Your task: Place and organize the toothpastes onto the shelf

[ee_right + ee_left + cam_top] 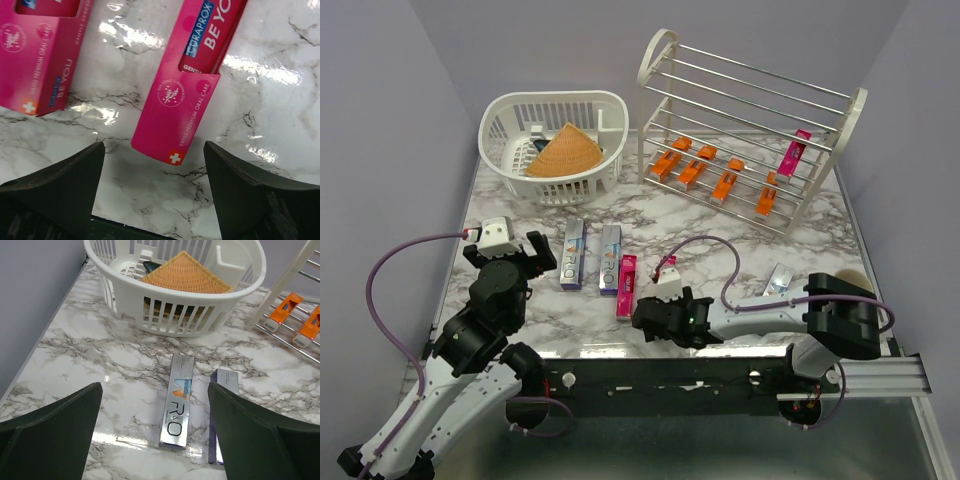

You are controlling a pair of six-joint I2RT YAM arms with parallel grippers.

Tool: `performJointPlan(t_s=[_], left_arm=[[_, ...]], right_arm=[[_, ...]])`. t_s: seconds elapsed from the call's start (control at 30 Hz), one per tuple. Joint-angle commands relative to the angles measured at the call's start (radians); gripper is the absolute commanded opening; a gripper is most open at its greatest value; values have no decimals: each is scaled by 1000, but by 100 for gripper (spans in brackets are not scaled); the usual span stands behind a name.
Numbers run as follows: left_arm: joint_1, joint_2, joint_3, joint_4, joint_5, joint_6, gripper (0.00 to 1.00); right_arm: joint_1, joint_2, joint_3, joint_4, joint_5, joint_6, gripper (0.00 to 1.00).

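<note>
The cream-white shelf (750,120) stands at the back right. Several small orange toothpaste cartons (692,172) lie on its lower rods, and one magenta carton (793,153) leans at its right end. Two silver cartons (573,255) (610,258) and a magenta carton (626,285) lie on the marble. A further silver carton (779,280) lies by the right arm. My left gripper (542,258) is open and empty just left of the silver cartons; it (155,440) frames one silver carton (177,400). My right gripper (640,318) (155,190) is open and empty, close to a magenta carton (192,85), with another (40,55) beside it.
A white slotted basket (510,165) holding a tan woven cone (565,152) stands at the back left, also in the left wrist view (175,315). Purple walls close in the sides and back. The table's near edge (720,352) runs just below the right gripper.
</note>
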Motion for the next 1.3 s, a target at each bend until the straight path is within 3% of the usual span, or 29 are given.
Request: performJointPlan(t_s=[0.0,0.6,1.03,1.27], left_arm=[[8,1,-6,3,-1,1,99],[11,0,-6,-1,-7,1,99],[14,6,-8,3,0,3,99],[16,9,-6,1,4,3,99]], right_arm=[[5,42,13,-56,62,66,84],[6,129,39,-68,188,107,60],[7,51,79,-206,332,144,46],[-1,-16,148,-277,453,94,45]])
